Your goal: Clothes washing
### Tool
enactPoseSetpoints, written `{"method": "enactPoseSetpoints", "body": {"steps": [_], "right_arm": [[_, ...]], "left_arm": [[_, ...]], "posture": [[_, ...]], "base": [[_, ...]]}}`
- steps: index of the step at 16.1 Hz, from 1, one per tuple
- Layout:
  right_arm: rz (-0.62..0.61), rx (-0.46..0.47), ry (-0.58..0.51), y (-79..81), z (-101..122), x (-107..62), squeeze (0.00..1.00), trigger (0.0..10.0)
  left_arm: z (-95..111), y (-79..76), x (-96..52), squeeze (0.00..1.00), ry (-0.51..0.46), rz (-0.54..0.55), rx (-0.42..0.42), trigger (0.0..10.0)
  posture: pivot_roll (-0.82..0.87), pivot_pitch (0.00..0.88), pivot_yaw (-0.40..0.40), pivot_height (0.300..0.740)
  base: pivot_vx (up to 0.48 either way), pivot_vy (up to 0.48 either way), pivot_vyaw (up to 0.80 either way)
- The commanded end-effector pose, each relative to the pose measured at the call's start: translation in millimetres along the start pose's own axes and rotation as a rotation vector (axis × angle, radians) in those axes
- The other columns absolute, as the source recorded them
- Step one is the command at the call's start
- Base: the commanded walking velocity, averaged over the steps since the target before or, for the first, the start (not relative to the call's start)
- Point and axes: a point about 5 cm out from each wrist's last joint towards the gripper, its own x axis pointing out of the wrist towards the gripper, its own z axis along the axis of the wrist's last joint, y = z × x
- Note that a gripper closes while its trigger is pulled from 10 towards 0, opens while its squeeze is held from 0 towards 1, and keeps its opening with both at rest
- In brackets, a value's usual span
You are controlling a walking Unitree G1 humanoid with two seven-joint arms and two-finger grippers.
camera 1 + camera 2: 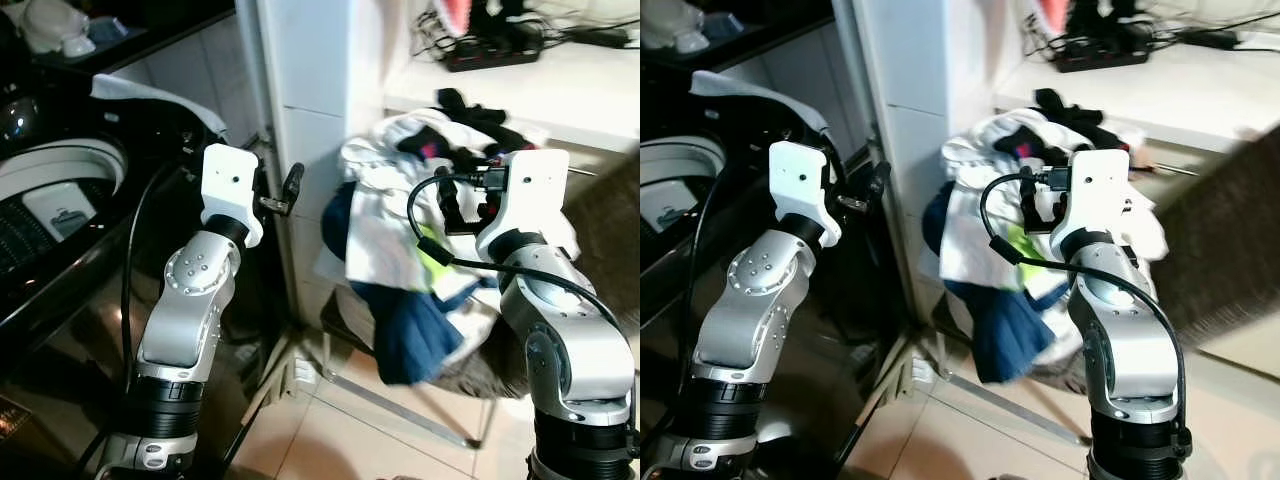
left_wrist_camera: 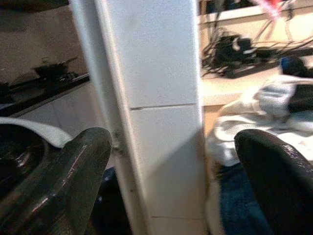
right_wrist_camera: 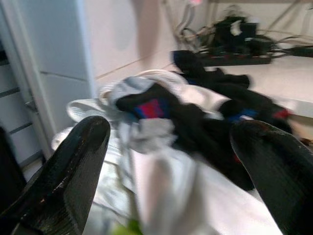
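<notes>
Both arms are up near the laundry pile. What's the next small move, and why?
Probably ease the right gripper forward and down onto the clothes pile: its fingers are open, empty and aimed at the pile. The left gripper, also open, faces the white pillar.

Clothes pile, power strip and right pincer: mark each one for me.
clothes pile [image 1: 385, 225], left eye view, on the white garment at its front.
power strip [image 1: 495, 52], left eye view, on its black body.
right pincer [image 3: 171, 147], right wrist view, midway between its fingertips.

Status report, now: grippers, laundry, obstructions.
Left gripper open, empty, facing white pillar. Right gripper open, empty, short of clothes pile. Washer left of pillar.
</notes>
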Motion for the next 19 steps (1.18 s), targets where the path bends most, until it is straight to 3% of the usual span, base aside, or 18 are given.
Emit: {"method": "enactPoseSetpoints", "body": {"steps": [1, 6, 9, 15, 19], "right_arm": [[0.029, -0.023, 0.008, 5.0, 0, 1.4, 0.0, 10.0], [0.05, -0.039, 0.006, 7.8, 1, 2.0, 0.0, 10.0], [0.042, 0.012, 0.002, 6.0, 1, 1.7, 0.0, 10.0], [0.124, -0.008, -0.034, 9.7, 9, -0.3, 0.0, 10.0], [0.205, -0.103, -0.033, -8.7, 26, -1.2, 0.0, 10.0]], "left_arm": [[0, 4.0, -2.2, 0.0, 0.007, 0.015, 0.004, 10.0], [-1, 6.8, -4.6, 0.0, 0.007, 0.024, 0.004, 10.0], [-1, 10.0, -7.1, 0.0, 0.009, 0.034, 0.01, 10.0], [-1, 16.7, -10.5, 0.0, 0.016, 0.07, -0.008, 10.0], [3, 18.5, -12.6, 0.0, 0.002, 0.033, -0.015, 10.0]], "posture": [[0.0, 0.0, 0.038, 0.74], [0.01, 0.0, 0.03, 0.74], [0.01, 0.0, 0.03, 0.74], [0.02, 0.0, 0.03, 0.74], [0.02, 0.0, 0.029, 0.74]], "base": [[0.341, 0.0, 0.0], [0.343, 0.0, 0.61], [0.342, 0.0, 0.0], [0.17, 0.0, 0.0], [0.0, 0.0, 0.0]]}}
